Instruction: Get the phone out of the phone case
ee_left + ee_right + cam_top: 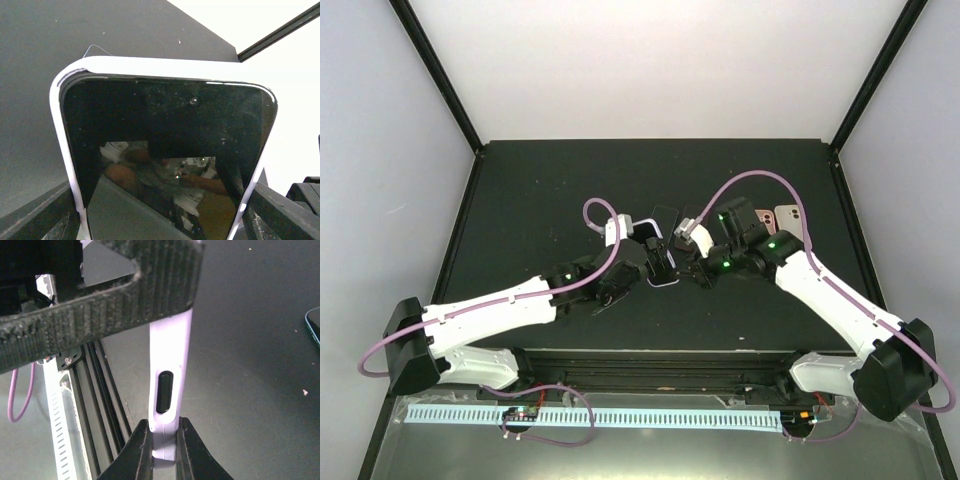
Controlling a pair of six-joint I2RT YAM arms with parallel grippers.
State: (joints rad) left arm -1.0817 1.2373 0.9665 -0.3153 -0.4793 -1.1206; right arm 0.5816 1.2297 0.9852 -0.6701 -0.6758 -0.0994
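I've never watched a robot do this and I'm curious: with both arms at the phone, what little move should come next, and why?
Probably the left gripper should let go and leave the cased phone to the right gripper. Its jaws pinch that lavender rim near the button slot, the left gripper is opening around the pair, and one top corner already looks lifted.

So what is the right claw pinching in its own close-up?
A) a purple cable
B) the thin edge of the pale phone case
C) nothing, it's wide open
B: the right gripper is closed on the lilac edge of the phone case, just below its oval cutout.
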